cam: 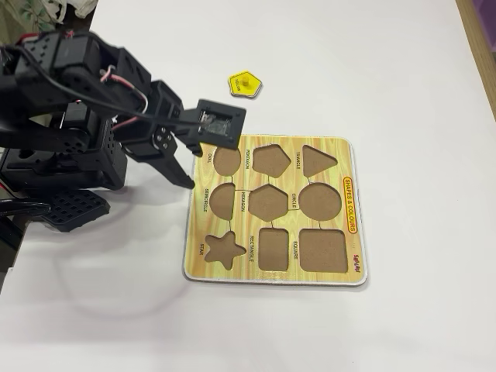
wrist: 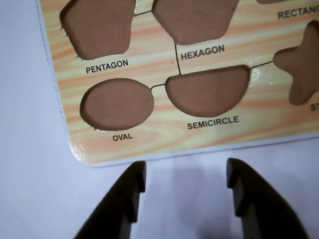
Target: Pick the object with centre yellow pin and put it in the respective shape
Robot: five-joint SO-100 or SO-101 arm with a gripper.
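One yellow pentagon piece (cam: 245,84) lies flat on the white table (cam: 403,70) in the fixed view, apart from the board (cam: 341,147), off its top edge at about 11 o'clock from the board's middle. Its yellow knob (cam: 246,77) stands at its centre; the piece is about as wide as it is long, so it shows no clear long axis, and which way its apex points is too small to tell.

One board holds nine empty brown cutouts in three rows of three. The pentagon cutout (cam: 271,160) sits in the middle of the top row, its flat side toward 9 o'clock and its apex toward 3 o'clock in the fixed view. In the wrist view the same cutout (wrist: 97,27) is at the top left, above the oval (wrist: 117,103), with the hexagon (wrist: 194,20) to its right.

One black arm (cam: 85,93) reaches in from 9 o'clock. Its claw (wrist: 186,174) hangs spread and empty over the bare table just off the board's edge, beside the oval and semicircle (wrist: 207,90); in the fixed view one dark fingertip (cam: 191,184) shows by the board's left edge.
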